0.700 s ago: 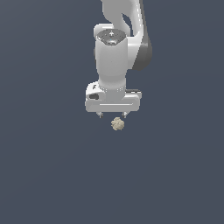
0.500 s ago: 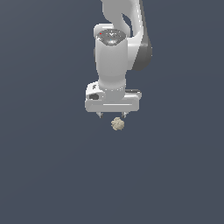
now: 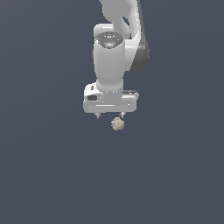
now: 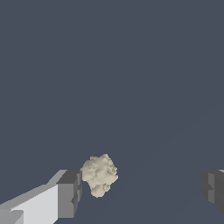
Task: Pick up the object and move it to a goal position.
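The object (image 3: 117, 124) is a tiny bumpy beige clump on the flat grey surface, just below the white gripper (image 3: 110, 115) in the exterior view. In the wrist view the object (image 4: 99, 174) lies between the two fingers, close beside one dark finger pad (image 4: 70, 193) and far from the other pad (image 4: 213, 187). The jaws stand wide apart and hold nothing. I cannot tell whether the near pad touches the object. The gripper's midpoint in the wrist view (image 4: 141, 190) is off to one side of the clump.
The plain dark grey surface (image 3: 52, 175) fills both views. The white arm (image 3: 114, 52) rises above the gripper toward the top of the exterior view. No other objects show.
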`<state>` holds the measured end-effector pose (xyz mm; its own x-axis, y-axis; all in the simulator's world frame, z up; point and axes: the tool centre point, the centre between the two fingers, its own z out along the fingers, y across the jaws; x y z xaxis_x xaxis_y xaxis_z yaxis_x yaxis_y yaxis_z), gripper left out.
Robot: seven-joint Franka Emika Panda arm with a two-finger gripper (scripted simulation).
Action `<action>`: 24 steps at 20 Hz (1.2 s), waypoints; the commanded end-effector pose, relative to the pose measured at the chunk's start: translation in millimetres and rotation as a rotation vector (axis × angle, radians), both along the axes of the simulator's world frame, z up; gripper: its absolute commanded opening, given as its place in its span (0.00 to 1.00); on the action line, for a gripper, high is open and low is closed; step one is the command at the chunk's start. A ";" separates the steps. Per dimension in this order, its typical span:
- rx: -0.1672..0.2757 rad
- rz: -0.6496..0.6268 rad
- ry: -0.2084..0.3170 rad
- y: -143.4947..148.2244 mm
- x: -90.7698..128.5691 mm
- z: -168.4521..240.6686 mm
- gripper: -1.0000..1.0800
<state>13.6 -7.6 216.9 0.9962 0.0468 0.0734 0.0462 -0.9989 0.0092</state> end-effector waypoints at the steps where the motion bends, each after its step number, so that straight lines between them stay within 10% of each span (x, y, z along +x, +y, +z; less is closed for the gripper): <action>1: 0.000 0.002 0.000 0.2 0.0 -0.1 0.96; 24: -0.019 0.433 0.055 29.2 -48.1 -91.7 0.96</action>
